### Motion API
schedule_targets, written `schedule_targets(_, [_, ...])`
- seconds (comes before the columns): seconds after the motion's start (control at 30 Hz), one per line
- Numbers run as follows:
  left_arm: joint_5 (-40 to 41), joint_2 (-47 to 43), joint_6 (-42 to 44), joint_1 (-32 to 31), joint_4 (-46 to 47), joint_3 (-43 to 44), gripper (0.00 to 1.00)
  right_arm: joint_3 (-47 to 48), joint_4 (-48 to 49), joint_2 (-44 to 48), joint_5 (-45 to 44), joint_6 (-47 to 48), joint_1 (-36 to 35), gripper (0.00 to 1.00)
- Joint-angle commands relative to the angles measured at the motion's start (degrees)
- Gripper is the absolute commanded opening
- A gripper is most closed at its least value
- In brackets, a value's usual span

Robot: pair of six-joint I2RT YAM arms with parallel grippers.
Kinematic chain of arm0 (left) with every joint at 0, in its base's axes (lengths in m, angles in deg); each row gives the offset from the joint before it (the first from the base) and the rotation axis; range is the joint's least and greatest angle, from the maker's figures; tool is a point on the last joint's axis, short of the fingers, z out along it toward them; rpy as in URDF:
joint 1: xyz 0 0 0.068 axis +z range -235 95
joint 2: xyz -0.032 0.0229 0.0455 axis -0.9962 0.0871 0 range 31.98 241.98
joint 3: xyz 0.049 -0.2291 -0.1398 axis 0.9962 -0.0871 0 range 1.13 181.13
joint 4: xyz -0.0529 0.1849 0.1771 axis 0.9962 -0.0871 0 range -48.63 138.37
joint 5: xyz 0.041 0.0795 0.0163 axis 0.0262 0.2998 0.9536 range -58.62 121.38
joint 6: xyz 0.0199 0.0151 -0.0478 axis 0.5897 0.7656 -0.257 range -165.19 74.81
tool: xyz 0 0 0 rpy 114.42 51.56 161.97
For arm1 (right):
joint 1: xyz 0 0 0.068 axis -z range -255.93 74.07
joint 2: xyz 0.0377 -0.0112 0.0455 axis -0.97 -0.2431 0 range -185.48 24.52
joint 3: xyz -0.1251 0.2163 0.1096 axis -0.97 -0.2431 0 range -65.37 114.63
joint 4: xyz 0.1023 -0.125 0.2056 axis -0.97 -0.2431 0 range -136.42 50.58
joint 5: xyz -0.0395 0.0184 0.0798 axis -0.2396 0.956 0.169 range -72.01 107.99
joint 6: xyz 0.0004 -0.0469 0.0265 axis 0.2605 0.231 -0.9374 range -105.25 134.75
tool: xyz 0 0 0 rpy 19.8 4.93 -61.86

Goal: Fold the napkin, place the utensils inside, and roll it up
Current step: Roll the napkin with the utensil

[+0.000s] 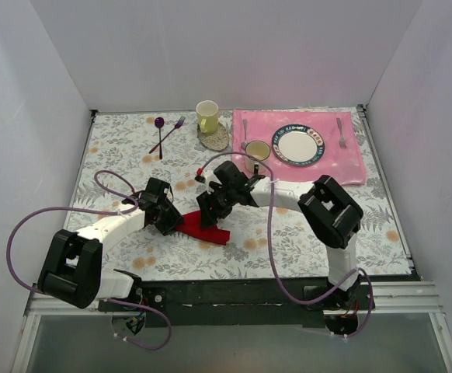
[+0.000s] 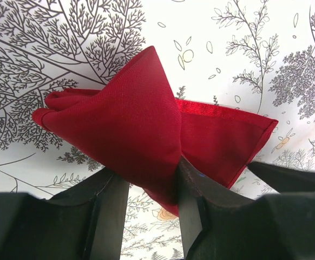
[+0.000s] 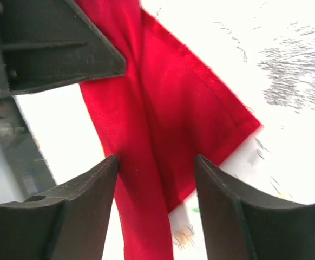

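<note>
The napkin (image 1: 204,230) is lying bunched and partly folded on the patterned table (image 1: 117,148), just below the centre of the top view between the two arms; the left gripper (image 2: 149,187) is pinching a raised fold of it, its fingers (image 2: 111,216) clenching the cloth. The right gripper (image 3: 155,179) is hanging over the same cloth with its jaws wide apart, released; red fabric is showing between them.
</note>
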Motion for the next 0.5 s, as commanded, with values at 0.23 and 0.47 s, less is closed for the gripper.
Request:
schedule_targets(0.23, [2.25,1.05,1.70,0.06,-1.74,0.38,0.35,-4.67,2.15,12.26,-35.03,12.44,-15.22,0.73])
schedule_targets(0.47, [1.64,1.49,1.53,0.06,-1.74,0.64,0.34,0.60,-1.36,4.95,-39.34,14.82,-19.54,0.81])
